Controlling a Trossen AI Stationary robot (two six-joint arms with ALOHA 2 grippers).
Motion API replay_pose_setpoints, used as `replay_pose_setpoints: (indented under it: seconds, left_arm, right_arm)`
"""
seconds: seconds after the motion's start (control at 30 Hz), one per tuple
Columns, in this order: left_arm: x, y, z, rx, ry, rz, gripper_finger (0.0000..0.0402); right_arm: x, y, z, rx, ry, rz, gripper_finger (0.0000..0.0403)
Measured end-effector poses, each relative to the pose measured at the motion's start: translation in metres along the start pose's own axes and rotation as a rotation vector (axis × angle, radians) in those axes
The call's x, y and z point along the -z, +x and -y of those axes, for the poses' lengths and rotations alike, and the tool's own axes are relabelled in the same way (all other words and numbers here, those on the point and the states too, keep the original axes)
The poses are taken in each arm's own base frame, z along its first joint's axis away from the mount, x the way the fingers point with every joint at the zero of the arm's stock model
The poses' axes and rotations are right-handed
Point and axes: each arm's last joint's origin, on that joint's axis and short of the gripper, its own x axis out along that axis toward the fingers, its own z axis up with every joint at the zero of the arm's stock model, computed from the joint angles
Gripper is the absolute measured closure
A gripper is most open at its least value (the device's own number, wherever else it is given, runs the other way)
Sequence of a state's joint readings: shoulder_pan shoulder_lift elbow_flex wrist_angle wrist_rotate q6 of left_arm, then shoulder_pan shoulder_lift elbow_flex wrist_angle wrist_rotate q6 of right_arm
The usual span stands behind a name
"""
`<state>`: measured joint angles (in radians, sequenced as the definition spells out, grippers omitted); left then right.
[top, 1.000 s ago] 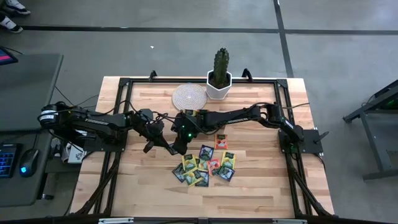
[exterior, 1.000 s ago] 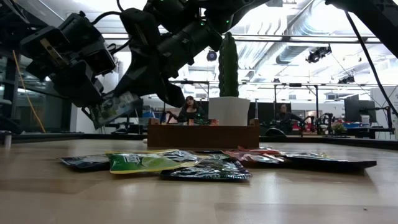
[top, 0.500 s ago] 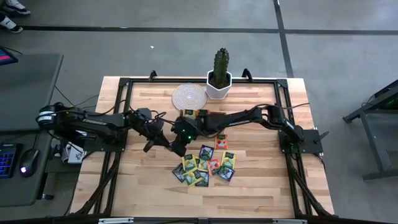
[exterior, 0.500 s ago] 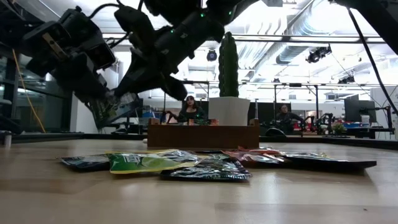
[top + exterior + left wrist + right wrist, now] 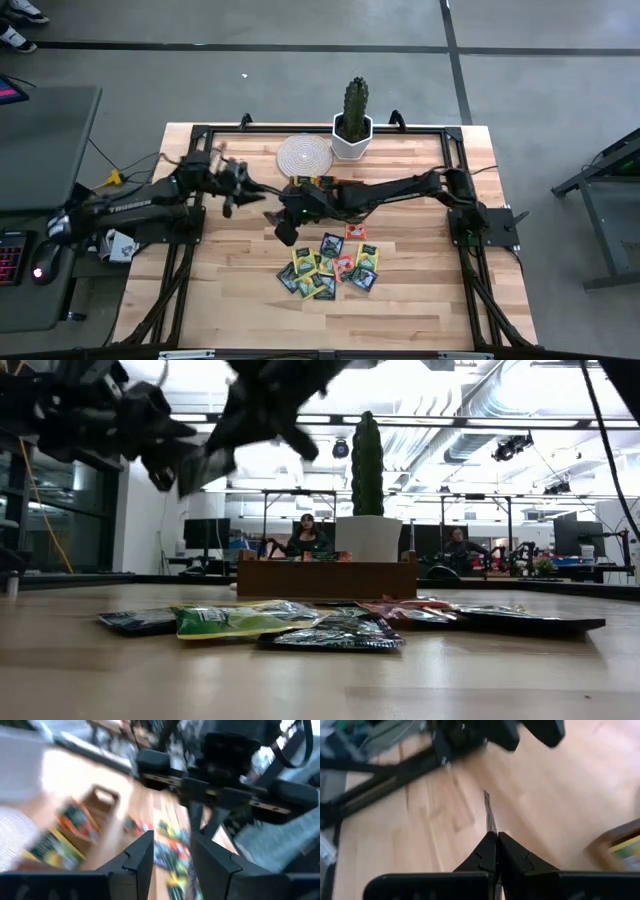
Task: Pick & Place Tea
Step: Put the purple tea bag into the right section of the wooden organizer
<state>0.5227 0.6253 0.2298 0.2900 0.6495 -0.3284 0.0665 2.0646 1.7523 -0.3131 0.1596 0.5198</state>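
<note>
Several tea packets, yellow, green, orange and dark, lie in a loose pile [image 5: 330, 265] on the wooden table [image 5: 240, 300], also seen in the low view [image 5: 300, 625]. One more tea packet [image 5: 489, 815] is up in the air, seen edge-on, with my right gripper [image 5: 496, 840] shut on it above the table's middle [image 5: 283, 228]. My left gripper [image 5: 172, 847] is open with nothing between its fingers. It stands to the left of the right gripper and apart from it [image 5: 252, 193]. The wooden tray [image 5: 325, 575] sits behind the pile. My right gripper pinches the tea packet's near edge [image 5: 492, 831] between its two fingertips. The flat packet sticks out ahead of the fingers, along their line. In the low view it hangs below the fingers [image 5: 205, 470], tilted and lifted clear of the table.
A potted cactus [image 5: 352, 125] and a round woven mat [image 5: 303, 154] stand at the table's far edge. The right arm [image 5: 390, 190] reaches across the tray. Bare wood lies left of the pile and along the near edge.
My left gripper has let go of the packet and opened, then drawn back up and toward the table's far left. My right gripper has kept hold of the packet and risen with it, so the packet now hangs higher above the table.
</note>
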Motion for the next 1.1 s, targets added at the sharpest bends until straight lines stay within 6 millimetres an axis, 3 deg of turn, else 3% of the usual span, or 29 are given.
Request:
replay_pose_setpoints:
  seconds: [0.13, 0.3, 0.43, 0.63, 0.77, 0.97, 1.1]
  left_arm:
    - [-0.011, -0.015, 0.004, -0.014, 0.012, 0.098, 0.0272]
    - [-0.015, -0.02, 0.01, 0.002, 0.02, 0.138, 0.0272]
    - [-0.018, -0.018, 0.013, 0.039, 0.021, 0.162, 0.0272]
    - [-0.027, -0.008, 0.02, 0.142, 0.059, 0.243, 0.0273]
    - [-0.031, -0.003, 0.025, 0.181, 0.08, 0.294, 0.0273]
    - [-0.04, -0.003, 0.033, 0.213, 0.101, 0.415, 0.0273]
    - [-0.041, 0.002, 0.029, 0.19, 0.038, 0.448, 0.0273]
  right_arm:
    - [-0.022, -0.039, -0.013, 0.073, -0.044, 0.167, 0.0402]
    - [-0.04, -0.071, -0.023, 0.166, -0.09, 0.339, 0.0402]
    - [-0.053, -0.083, -0.028, 0.153, -0.121, 0.453, 0.0403]
    - [-0.062, -0.084, -0.028, 0.104, -0.127, 0.622, 0.0403]
    - [-0.05, -0.08, -0.015, 0.024, -0.074, 0.821, 0.0403]
    - [-0.005, -0.077, 0.009, -0.092, 0.047, 1.069, 0.0403]
    - [0.011, -0.083, 0.017, -0.148, 0.085, 1.167, 0.0403]
